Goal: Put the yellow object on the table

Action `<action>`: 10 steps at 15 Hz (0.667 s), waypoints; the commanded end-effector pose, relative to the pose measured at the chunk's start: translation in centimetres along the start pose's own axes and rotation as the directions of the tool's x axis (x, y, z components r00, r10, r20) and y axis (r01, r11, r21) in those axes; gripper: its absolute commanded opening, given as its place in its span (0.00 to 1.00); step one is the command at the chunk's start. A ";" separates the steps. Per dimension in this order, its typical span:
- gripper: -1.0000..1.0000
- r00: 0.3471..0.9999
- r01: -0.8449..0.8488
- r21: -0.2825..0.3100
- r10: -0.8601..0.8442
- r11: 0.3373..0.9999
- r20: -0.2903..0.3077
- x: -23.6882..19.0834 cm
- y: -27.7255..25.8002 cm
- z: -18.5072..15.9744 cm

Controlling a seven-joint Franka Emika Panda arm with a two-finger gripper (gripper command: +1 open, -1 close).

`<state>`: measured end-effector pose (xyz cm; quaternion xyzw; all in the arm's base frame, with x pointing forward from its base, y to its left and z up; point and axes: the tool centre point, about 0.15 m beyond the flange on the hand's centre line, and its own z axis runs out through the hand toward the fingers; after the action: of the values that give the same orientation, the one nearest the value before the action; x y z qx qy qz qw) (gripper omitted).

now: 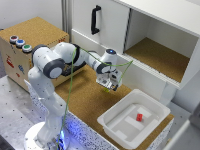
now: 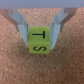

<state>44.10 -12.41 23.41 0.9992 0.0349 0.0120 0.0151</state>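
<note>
Wrist view: my pincer [image 2: 40, 35] pinches the yellow object [image 2: 38, 41] btwn both fingers [image 2: 21, 26], letters "T" & "S" on its faces, cork table [image 2: 15, 65] right below; can't tell if it's touching.

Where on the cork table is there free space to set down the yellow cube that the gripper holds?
The gripper holds the yellow cube over bare cork of the table. This patch, between the robot base and the white cabinet, looks free. Toward the exterior view's right it is crowded: the white bin, holding a small red block, fills that end.
</note>
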 end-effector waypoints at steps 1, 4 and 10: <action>1.00 0.997 -0.080 0.032 0.080 0.996 0.017 1.8 0.3 -2.8; 1.00 0.998 -0.068 0.045 0.068 0.997 -0.011 1.0 0.1 -6.2; 1.00 0.999 -0.028 0.072 0.031 0.997 -0.045 -2.0 -2.8 -11.6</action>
<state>44.65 -12.07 29.63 0.9998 0.0072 0.0181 0.0040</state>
